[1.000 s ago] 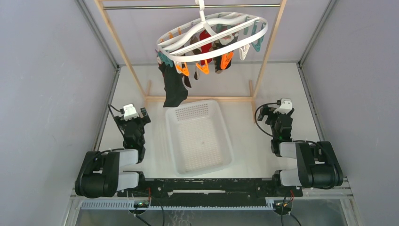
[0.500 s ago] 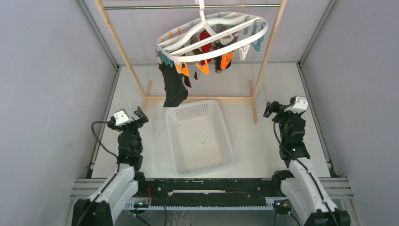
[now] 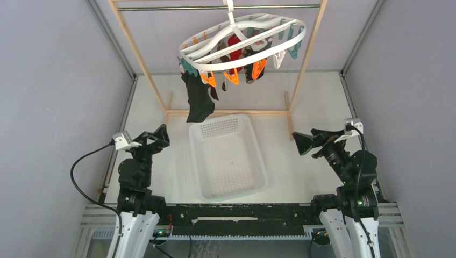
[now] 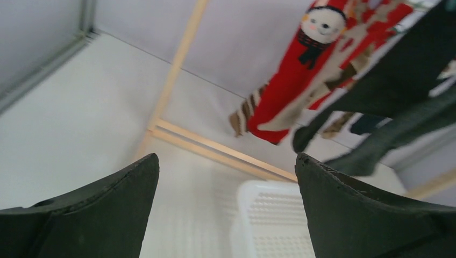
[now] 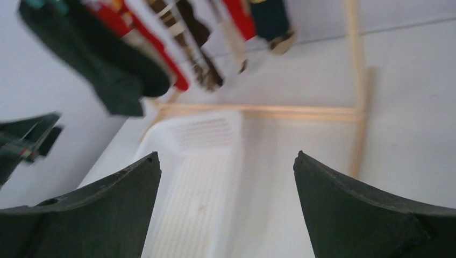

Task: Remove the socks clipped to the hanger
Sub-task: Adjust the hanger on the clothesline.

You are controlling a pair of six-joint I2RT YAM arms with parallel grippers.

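Both arms have reared up from their folded rest.
Clipped socks (image 3: pixel 199 99) hang under the hanger (image 3: pixel 301 32) on the wooden rack (image 3: pixel 136 54), a black one dangling above the basket (image 3: pixel 228 161); left gripper (image 3: pixel 159 135) and right gripper (image 3: pixel 301 142) flank the basket over the tabletop (image 3: pixel 317 97), jaws spread wide and empty.

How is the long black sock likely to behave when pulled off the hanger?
The black sock drapes limply below the others, so it is probably floppy and light, folding wherever it is gripped. The hanger hangs from one hook, so it may swing or tilt under a pull rather than stay put.
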